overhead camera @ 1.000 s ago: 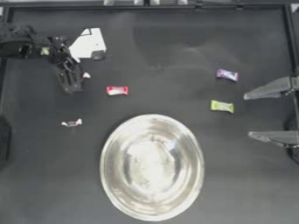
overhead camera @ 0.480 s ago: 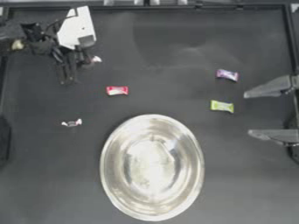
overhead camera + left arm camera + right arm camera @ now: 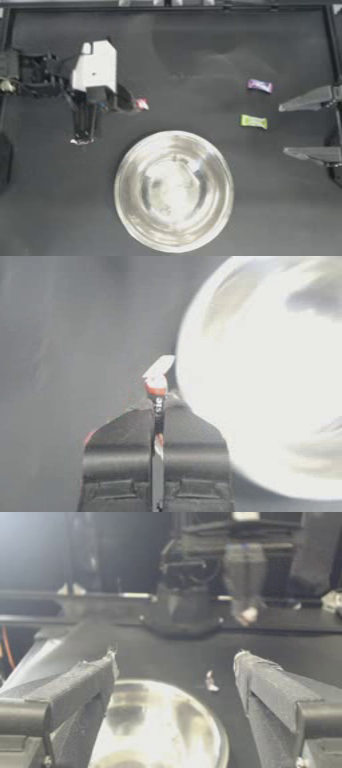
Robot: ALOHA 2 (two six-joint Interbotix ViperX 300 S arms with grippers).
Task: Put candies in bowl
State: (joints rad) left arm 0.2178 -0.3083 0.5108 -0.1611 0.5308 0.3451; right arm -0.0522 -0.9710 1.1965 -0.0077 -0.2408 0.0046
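So from the top camera, the big round shiny silver metal bowl sits in the lower middle of the dark table, with nothing inside that I can make out. The left gripper reaches in from the left and points right at a spot above the bowl, while a small white twist-wrapped candy lies on the table left of the bowl, away from its tip. The little red wrapped candy peeks out at the left gripper's tip, above the bowl. Over on the right, the small purple wrapped candy and the small green wrapped candy lie on the table near each other, both well apart from the bowl, and the right gripper is parked at the right edge with its jaws spread wide. Left wrist camera: the jaws are pressed together, pinching another white-wrapped candy, which sticks out past the tips and has a reddish bit on it, right beside the bowl's bright rim. Right wrist camera: the spread jaws frame the bowl, and a tiny pale candy shows on the table beyond it.
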